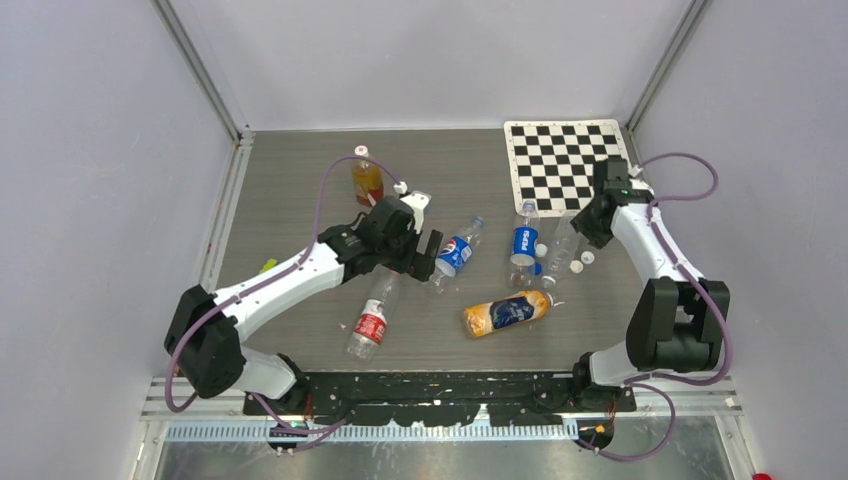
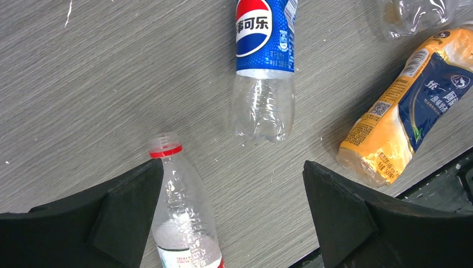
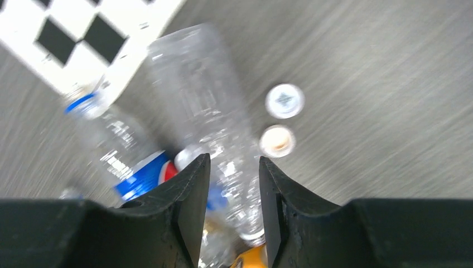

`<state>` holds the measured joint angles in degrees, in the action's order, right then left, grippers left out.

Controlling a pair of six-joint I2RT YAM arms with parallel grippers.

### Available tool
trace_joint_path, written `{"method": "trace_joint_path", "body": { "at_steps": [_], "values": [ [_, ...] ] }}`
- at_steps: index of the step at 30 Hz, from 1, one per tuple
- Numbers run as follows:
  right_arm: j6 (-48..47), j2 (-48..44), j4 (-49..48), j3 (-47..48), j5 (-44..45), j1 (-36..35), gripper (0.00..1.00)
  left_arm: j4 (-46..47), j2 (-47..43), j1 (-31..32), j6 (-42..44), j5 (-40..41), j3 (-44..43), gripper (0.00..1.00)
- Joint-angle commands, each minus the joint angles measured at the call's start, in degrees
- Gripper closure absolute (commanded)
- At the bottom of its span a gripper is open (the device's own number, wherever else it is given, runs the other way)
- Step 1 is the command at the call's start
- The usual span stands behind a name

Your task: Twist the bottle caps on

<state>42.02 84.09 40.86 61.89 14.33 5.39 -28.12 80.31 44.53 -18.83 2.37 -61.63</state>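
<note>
My left gripper is open wide and empty above the table; in the left wrist view a clear red-label bottle with an uncapped neck lies by its left finger. A lying Pepsi bottle and an orange-label bottle are beyond. My right gripper hovers with jaws narrowly open and empty over a clear unlabelled bottle. Two white caps lie loose beside it. Another white cap and a blue cap lie by a second Pepsi bottle.
An upright orange-drink bottle with a white cap stands at the back left. A checkerboard sheet lies at the back right. A small yellow object lies at the table's left edge. Grey walls close in three sides.
</note>
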Motion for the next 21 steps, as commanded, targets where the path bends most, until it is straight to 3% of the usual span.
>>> {"method": "trace_joint_path", "body": {
  "at_steps": [1,9,21],
  "values": [
    [-1.3,-1.2,2.9,5.3,3.7,-8.4,0.58,0.1,-2.7,-0.3,0.6,1.0,0.3,0.00],
    [-3.4,5.9,4.6,9.7,4.4,-13.9,0.71,-0.5,-4.6,-0.3,0.6,1.6,1.5,0.00],
    [-4.2,14.6,3.1,10.8,-0.7,-17.9,0.73,-1.2,-6.4,-0.8,1.3,2.7,2.8,0.00]
  ]
}}
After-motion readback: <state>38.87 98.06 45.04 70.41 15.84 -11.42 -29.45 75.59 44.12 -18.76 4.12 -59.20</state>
